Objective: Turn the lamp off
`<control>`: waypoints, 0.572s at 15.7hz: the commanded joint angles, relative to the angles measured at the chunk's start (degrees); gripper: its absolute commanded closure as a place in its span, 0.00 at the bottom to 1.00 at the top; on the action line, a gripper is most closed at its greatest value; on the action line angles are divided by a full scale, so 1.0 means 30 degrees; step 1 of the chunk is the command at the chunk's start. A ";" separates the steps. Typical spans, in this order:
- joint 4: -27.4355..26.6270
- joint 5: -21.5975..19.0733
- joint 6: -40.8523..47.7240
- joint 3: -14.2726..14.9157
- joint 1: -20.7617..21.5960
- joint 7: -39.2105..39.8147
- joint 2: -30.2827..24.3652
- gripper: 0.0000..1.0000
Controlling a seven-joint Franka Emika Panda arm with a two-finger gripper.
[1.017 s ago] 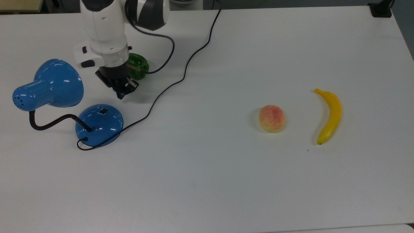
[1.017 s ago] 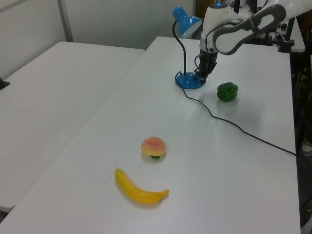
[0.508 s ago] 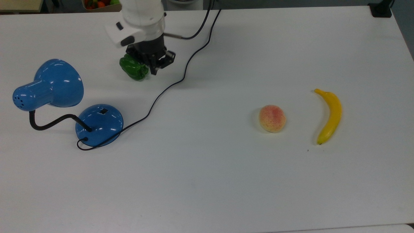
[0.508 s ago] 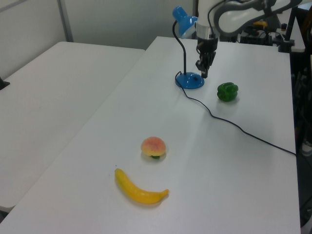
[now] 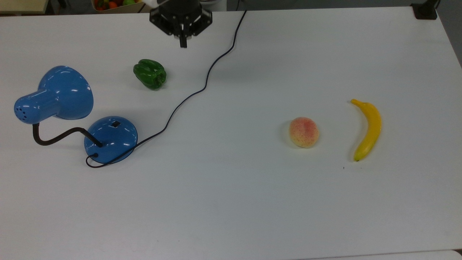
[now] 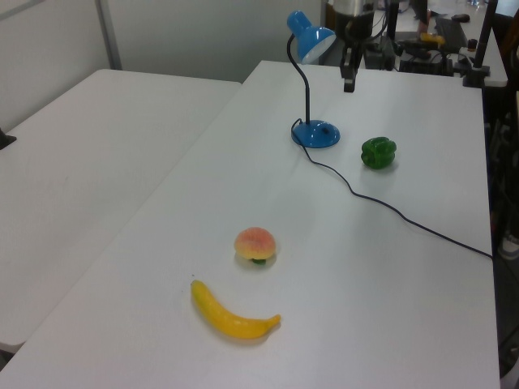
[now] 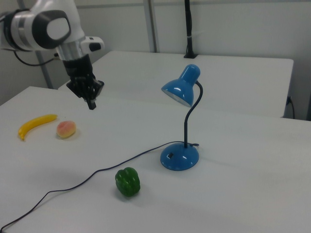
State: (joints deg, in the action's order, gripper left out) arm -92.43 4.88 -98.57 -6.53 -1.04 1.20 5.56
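Note:
The blue lamp stands at the top view's left, its bell shade (image 5: 65,92) on a black bendy neck above the round base (image 5: 110,139). A small dark switch (image 5: 115,124) sits on top of the base. The thin black cord (image 5: 205,77) runs from the base toward the top view's upper edge. My gripper (image 5: 183,42) hangs high above the table near that edge, well away from the lamp, shut with nothing in it. In the right view the gripper (image 7: 91,104) is up in the air at the left of the lamp (image 7: 181,156). In the left view the gripper (image 6: 348,81) hangs beside the shade (image 6: 310,38).
A green pepper (image 5: 150,74) lies between the gripper and the lamp base. A peach (image 5: 304,132) and a banana (image 5: 367,129) lie at the top view's right. The white table (image 5: 231,202) is bare along its near half.
My gripper has drawn back from just beside the lamp base, passed over the green pepper and risen toward the top view's upper edge. The lamp and fruit have not moved.

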 commanded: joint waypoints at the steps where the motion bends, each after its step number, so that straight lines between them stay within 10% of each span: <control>1: 0.0107 0.0042 0.1565 0.1205 0.1222 0.1064 -0.1294 1.00; 5: 0.0107 0.0013 0.2269 0.2469 0.2398 0.1064 -0.1912 0.86; 9: 0.0107 0.0071 0.2564 0.2440 0.2398 0.0830 -0.2030 0.05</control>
State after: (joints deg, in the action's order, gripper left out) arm -91.69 4.88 -92.31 -0.43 4.75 3.04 0.25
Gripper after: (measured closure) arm 0.819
